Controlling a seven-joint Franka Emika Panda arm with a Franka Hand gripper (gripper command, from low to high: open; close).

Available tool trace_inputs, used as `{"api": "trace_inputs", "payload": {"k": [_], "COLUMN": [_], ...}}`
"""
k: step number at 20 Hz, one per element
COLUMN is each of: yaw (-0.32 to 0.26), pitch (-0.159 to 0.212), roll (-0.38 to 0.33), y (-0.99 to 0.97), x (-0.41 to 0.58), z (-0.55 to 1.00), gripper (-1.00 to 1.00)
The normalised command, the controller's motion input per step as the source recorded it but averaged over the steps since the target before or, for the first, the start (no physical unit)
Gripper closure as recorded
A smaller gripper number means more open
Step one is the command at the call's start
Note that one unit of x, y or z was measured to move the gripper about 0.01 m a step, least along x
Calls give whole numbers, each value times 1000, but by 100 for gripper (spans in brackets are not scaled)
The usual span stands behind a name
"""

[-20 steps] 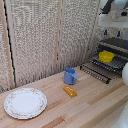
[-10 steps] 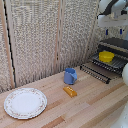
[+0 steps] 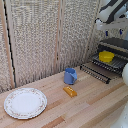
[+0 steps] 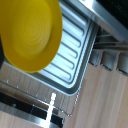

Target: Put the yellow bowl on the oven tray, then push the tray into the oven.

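1. Grabber: the white arm (image 3: 112, 12) shows, above the oven (image 3: 116, 46); the fingers are spread wide.
2. Yellow dish (image 3: 105, 56) sits on the baking sheet (image 3: 111, 62) in front of the oven's mouth; close in the wrist view (image 4: 30, 34).
3. It looks light, stiff and glossy, likely slippery; pinch its thin rim gently.
4. Ribbed sheet (image 4: 75, 52) seems rigid metal; its raised front rim is the best hold for sliding, kept level so the dish stays put.
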Motion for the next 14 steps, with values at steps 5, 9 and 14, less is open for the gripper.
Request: {"api": "trace_inputs", "payload": {"k": [5, 9, 14], "yaw": [221, 203, 188], "pitch": [257, 229, 154], "roll": [-208, -206, -222], "y": [172, 210, 234], "x": [-175, -53, 73], "z": [134, 106, 15], "gripper": [-100, -100, -100]}}
